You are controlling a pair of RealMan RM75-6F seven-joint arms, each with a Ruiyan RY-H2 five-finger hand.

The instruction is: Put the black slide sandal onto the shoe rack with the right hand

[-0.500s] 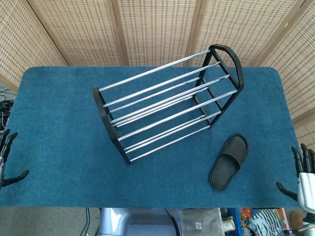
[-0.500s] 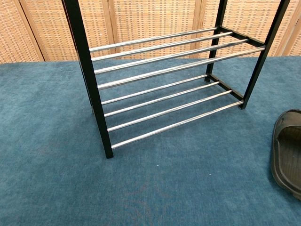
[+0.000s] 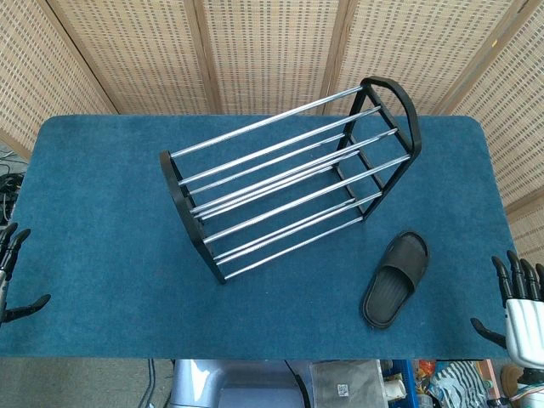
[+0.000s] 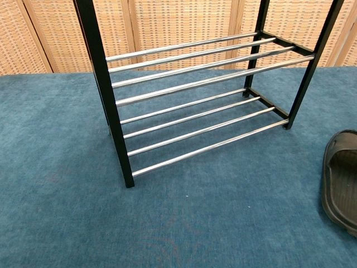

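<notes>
black sandal (image 3: 397, 280), blue table (image 3: 102, 212), chrome-barred rack (image 3: 289, 178)

Bright even light, soft faint shadows, sharp focus; glints on chrome bars (image 3: 280, 183) (mild).

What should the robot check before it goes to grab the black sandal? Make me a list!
1. Black slide sandal lies flat on the table, nothing on it: ok.
2. Right hand open, holding nothing: ok.
3. Right hand is near the sandal, beside it but apart: ok.
4. Shoe rack stands upright with bare shelves: ok.
5. Left hand is far from the rack: ok.
</notes>
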